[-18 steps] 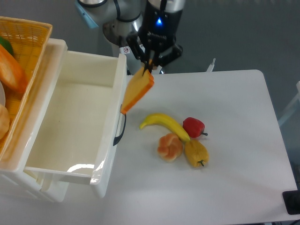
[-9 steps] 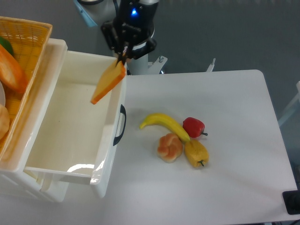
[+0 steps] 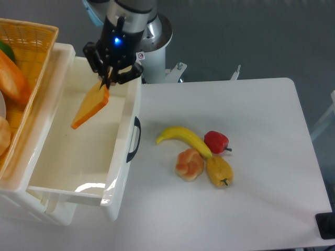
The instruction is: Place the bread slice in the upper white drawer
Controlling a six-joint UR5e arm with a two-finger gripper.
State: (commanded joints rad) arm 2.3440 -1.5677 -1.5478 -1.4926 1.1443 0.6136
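Nearest the camera, along the lower left of the frame, the front lip of the upper white drawer (image 3: pixel 112 193) is catching a bright glare, and its black handle (image 3: pixel 134 139) is curving off the right wall toward the desk (image 3: pixel 261 172); the drawer is standing pulled open with its pale floor showing bare. At centre frame, on the desk, a banana (image 3: pixel 183 138), a knotted bun (image 3: pixel 189 163), a yellow pepper (image 3: pixel 219 171) and a red pepper (image 3: pixel 216 141) are lying bunched together, touching or nearly so, well apart from the drawer. Farther back, in the upper left, the bread slice (image 3: pixel 90 105) is hanging tilted over the drawer's rear half, its lower corner pointing down and left, above the floor and not resting on it. The pincer (image 3: pixel 109 79) is pinching the slice by its top edge, fingers pressed onto the crust. The slice is looking light and stiff, a flat toy piece holding its shape from one edge without sagging; its smooth faces are probably slippery, so an edge pinch like this one is likely letting it swing or twist. Gripping across the two flat faces near a crust edge seems the sound place. At the far left edge a woven basket (image 3: pixel 31 57) is sitting against the drawer
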